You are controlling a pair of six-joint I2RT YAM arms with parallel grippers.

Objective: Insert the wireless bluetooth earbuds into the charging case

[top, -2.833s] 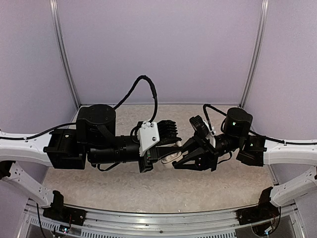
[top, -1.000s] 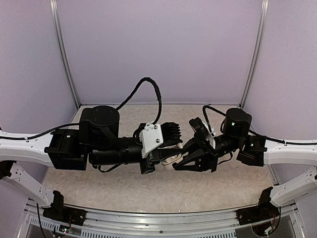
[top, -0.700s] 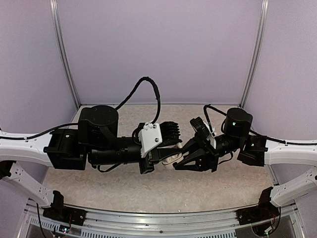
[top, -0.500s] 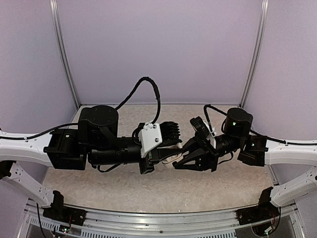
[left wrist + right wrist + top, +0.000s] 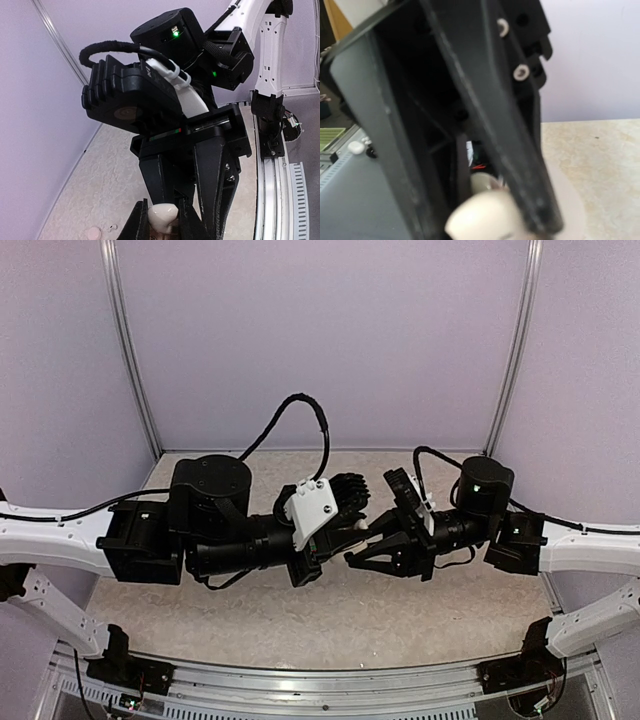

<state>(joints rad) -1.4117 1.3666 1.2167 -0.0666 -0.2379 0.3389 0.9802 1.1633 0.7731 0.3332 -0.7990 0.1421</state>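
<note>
ok so the step in hand looks to me like a mid-air feed, one arm holding the box while the other brings a bud in; the left gripper (image 5: 162, 224) has its fingers drawn in narrow on the charging case (image 5: 161, 215), a rounded white lump pinched from both sides and held up off the table (image 5: 300, 620) around the middle of the workspace; the right gripper (image 5: 352, 557) comes at it from the other side with its fingers a little way apart, tip just beside the case; whether an earbud is nipped in there I honestly can't tell, they're tiny and the right wrist view is mostly dark blur plus the white curve of the case; my take on doing it well: hold the case steady and level with the wells facing the incoming tip, line the stem up before pushing, go slow, and only release once it's seated; as for what's in the case, no view shows the wells or even whether the lid is up, so can't say; down on the table there's a small pale round thing (image 5: 93, 232) with white specks (image 5: 111, 227) beside it, too small to call
</note>
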